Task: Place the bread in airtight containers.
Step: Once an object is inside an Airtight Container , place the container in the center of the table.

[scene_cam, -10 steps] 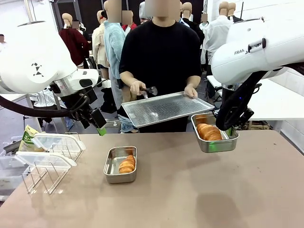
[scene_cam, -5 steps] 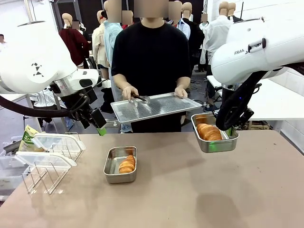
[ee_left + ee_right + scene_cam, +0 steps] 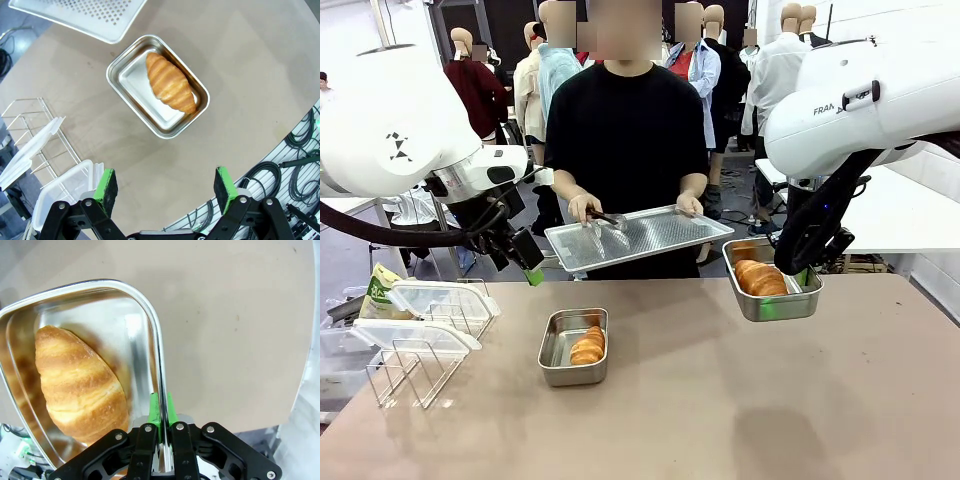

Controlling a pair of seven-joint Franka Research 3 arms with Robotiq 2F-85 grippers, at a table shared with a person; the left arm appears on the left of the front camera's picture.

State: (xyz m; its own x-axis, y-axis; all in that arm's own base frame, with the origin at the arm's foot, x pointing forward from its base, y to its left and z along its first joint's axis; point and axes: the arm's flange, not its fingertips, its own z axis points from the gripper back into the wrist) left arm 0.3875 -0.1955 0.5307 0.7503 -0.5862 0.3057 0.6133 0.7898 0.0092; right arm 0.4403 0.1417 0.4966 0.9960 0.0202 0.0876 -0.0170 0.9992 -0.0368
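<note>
**A:** Entry. How is the right gripper (image 3: 801,268) standing?

**B:** Pressed together on the rim of a small rectangular stainless-steel tin (image 3: 775,310) with rounded corners. It holds the tin clear of the brown table (image 3: 700,430), towards the far right corner. A golden-brown ridged roll (image 3: 760,278) lies inside, along the tin's length.

**A:** And the left gripper (image 3: 165,184)?

**B:** Spread wide, pinching nothing, hanging over the table's left half.

**A:** The other bread?

**B:** A second roll (image 3: 170,82) lies lengthwise in a matching steel tin (image 3: 116,80), which sits uncovered near the table's middle.

**A:** What does the next move turn on?

**B:** The lids, I judge. The clear plastic clip lids (image 3: 440,297) stand in a wire rack (image 3: 410,375) at the table's left edge, near the left gripper and well apart from the right. The left arm is also nearer the matching steel tin. That tin's long axis runs slantwise to the line between the green pads (image 3: 106,184), so expect a wrist turn.

**A:** The person?

**B:** Beyond the far edge, holding a flat perforated metal tray (image 3: 640,235).
</note>
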